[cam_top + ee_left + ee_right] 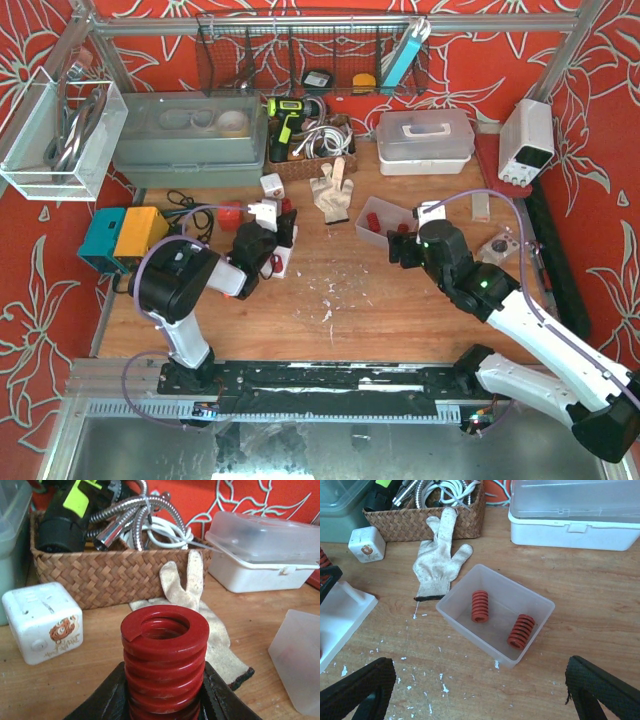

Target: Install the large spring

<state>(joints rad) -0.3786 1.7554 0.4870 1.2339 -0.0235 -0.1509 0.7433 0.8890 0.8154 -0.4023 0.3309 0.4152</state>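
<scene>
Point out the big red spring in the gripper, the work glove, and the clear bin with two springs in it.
large spring point(165, 660), left wrist view, front of its coils.
glove point(436, 569), right wrist view, its palm.
clear bin point(499, 611), right wrist view, bare floor at its middle.

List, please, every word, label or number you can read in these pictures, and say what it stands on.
Nothing can be read with certainty.
cube: an orange logo with a line of print under it, too blurred to read.
power supply: the front panel markings are too small to read.
spring: no marking shows.
</scene>
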